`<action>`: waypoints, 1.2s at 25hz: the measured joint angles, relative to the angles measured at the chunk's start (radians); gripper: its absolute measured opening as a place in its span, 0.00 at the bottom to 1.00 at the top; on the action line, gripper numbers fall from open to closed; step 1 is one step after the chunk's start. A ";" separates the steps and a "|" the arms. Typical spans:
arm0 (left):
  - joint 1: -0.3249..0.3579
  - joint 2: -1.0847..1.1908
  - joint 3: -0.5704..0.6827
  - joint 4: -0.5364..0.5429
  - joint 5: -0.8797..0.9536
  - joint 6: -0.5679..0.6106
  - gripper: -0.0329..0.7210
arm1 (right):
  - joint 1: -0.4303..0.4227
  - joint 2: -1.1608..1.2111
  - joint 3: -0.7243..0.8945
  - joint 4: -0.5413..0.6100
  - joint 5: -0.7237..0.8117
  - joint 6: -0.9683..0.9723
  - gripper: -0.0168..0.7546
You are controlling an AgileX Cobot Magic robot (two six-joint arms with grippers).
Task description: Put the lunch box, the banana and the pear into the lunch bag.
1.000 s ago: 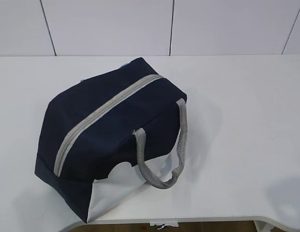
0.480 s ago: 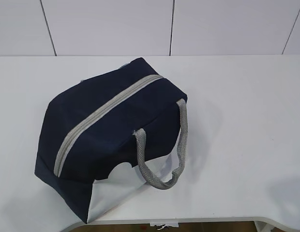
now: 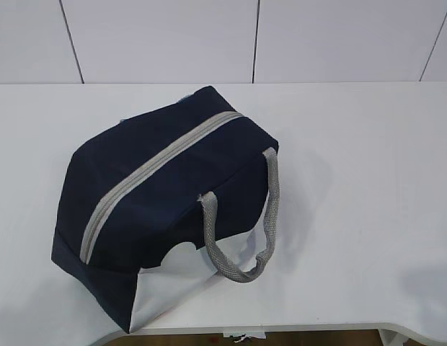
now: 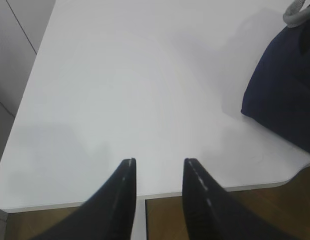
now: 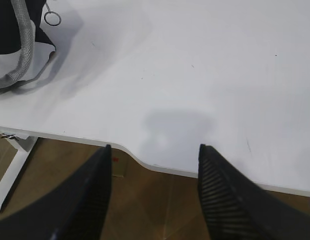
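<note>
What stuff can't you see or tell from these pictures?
- Inside the lunch bag: exterior view, the grey zipper looks closed, so any contents are hidden.
- Bag's far side: hidden behind the bag itself.
- Most of the bag: cut off by the frame edge in both wrist views.
- Left pincer and right pincer: absent from exterior view; wrist views show only open fingers.

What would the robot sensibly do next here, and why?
Probably nothing beyond keeping both arms back: the lunch bag sits zipped shut on the table, no food is in view, and the left gripper and right gripper hang open and empty.
</note>
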 joint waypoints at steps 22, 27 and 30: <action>0.000 0.000 0.000 -0.003 -0.002 -0.005 0.36 | -0.175 0.000 0.000 0.004 0.002 0.000 0.58; 0.000 0.000 0.000 -0.003 -0.002 -0.005 0.36 | -0.177 0.000 0.000 0.004 0.002 0.000 0.58; 0.000 0.000 0.000 -0.003 -0.002 -0.005 0.36 | -0.177 0.000 0.000 0.004 0.002 0.000 0.58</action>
